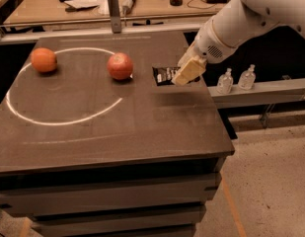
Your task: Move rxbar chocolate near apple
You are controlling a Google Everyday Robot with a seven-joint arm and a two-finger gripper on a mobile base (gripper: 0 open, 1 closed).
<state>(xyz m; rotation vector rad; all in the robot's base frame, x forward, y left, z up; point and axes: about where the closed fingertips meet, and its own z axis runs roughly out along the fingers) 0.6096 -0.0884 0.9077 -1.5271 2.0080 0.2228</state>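
Observation:
The rxbar chocolate (pixel 165 75) is a flat black wrapper with white lettering, held a little above the dark table top, right of the apple. My gripper (pixel 186 73) is shut on its middle, and the white arm reaches in from the upper right. The apple (pixel 120 65), reddish with a paler patch, sits on the table a short gap to the left of the bar. The bar's middle is hidden by my fingers (pixel 189 69).
An evenly orange fruit (pixel 44 59) sits at the table's back left, on a white painted circle (pixel 58 120). Two small clear bottles (pixel 236 79) stand on a ledge to the right. A cluttered workbench (pixel 117 4) runs behind the table.

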